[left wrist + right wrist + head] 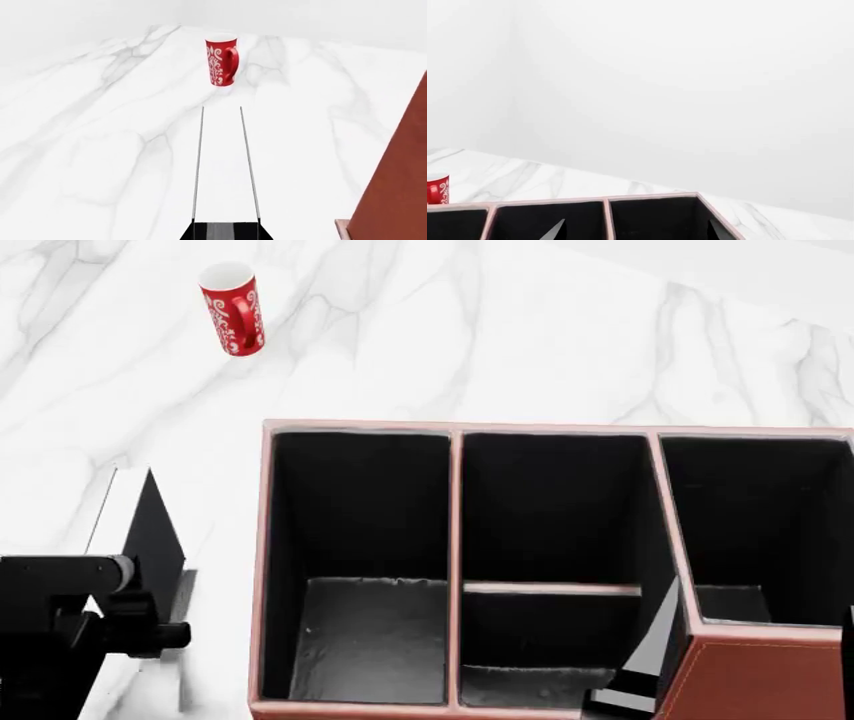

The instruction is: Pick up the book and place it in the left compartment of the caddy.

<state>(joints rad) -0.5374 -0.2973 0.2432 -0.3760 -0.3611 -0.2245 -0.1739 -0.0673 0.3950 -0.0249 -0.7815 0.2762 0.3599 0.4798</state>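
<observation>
The book shows in the head view and, edge-on, in the left wrist view. The caddy (263,570) is a reddish-brown box with black lining and three bays. Its left compartment (360,540) is wide, deep and holds nothing; the middle bay (550,588) has a low crossbar. My left gripper (130,495) is closed on the book, holding it over the table, left of the caddy. In the left wrist view its gripper (221,108) points at the red mug (221,59), with the caddy's side (400,185) alongside. My right gripper (635,229) is open and empty above the caddy's right bay (654,217); one finger (654,640) shows in the head view.
The red mug (234,309) with a white pattern stands upright on the white marble table (534,330) at the far left, well apart from the caddy. It also shows in the right wrist view (436,188). A pale wall lies behind the table.
</observation>
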